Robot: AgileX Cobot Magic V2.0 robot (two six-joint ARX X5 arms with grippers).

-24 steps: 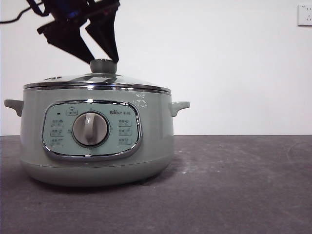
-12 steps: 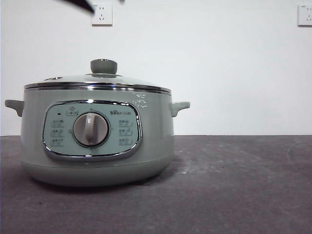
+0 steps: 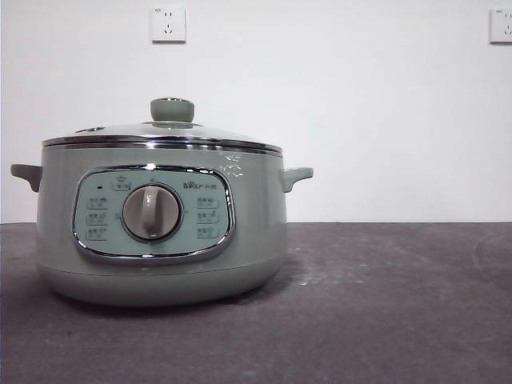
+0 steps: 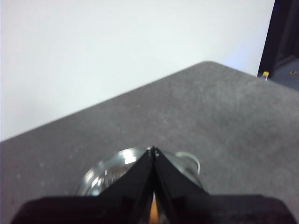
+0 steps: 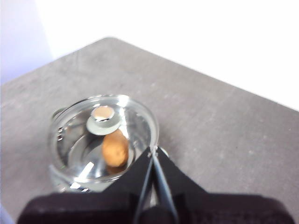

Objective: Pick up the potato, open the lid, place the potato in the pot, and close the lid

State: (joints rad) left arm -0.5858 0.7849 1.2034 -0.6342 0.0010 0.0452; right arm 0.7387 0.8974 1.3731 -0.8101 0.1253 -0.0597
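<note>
The pale green pot (image 3: 160, 232) stands on the dark table at the left, with the glass lid (image 3: 160, 134) closed on it and its green knob (image 3: 172, 110) on top. In the right wrist view the orange-brown potato (image 5: 115, 149) lies inside the pot under the lid (image 5: 135, 116). My right gripper (image 5: 153, 150) is shut and empty, high above the pot. My left gripper (image 4: 153, 150) is shut and empty, also high above the pot's lid (image 4: 110, 168). Neither gripper shows in the front view.
The grey table (image 3: 384, 304) stretches to the right of the pot. Two wall sockets (image 3: 168, 24) sit on the white wall behind. In the left wrist view the table's far corner (image 4: 210, 65) and a dark frame (image 4: 282, 37) show.
The gripper that was at the lid's knob has let go and risen out of the front view. The lid stays closed on the pot.
</note>
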